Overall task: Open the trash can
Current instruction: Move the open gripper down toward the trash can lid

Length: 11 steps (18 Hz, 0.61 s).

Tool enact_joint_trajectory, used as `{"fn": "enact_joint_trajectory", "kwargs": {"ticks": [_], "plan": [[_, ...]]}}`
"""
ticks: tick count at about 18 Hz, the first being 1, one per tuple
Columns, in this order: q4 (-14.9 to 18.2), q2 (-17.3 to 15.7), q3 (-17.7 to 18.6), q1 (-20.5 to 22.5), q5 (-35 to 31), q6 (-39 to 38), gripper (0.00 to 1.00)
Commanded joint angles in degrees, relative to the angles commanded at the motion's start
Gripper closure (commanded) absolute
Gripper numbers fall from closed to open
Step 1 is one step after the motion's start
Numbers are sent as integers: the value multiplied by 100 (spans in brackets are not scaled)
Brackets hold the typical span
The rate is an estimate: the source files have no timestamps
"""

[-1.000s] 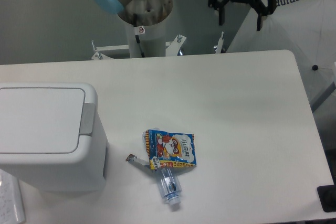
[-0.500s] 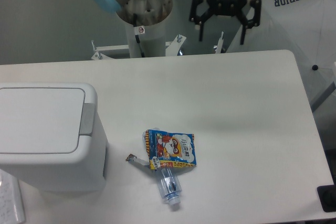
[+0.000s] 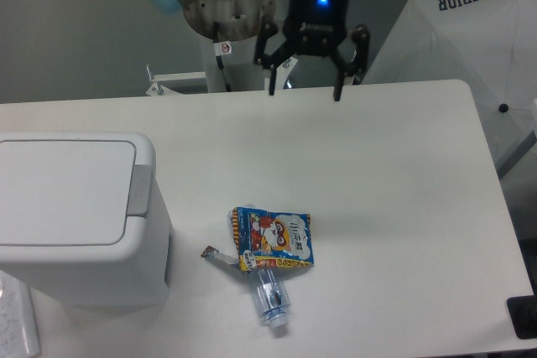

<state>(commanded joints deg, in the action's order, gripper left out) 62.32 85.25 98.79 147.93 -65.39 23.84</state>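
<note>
Bin [image 3: 75, 215] sits at the table's [image 3: 403, 173] left edge, lid flat and shut, so nothing inside it shows; its grey button strip runs along the lid's right side. Just right of it lies a small dark scrap [image 3: 210, 252], perhaps a wrapper bit. Next comes a colourful snack packet [image 3: 273, 237], lying flat, with a clear plastic bottle [image 3: 271, 298] touching its lower edge. Well apart, above the table's far edge, the gripper [image 3: 304, 90] hangs with fingers spread wide, grasping nothing.
</note>
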Motion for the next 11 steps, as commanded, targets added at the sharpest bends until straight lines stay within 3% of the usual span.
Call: {"fn": "enact_joint_trajectory", "kwargs": {"ticks": [5,11], "plan": [[-501,237,-9,-449,0,-704,0],[-791,623,-228,-870,-9,-1047,0]]}}
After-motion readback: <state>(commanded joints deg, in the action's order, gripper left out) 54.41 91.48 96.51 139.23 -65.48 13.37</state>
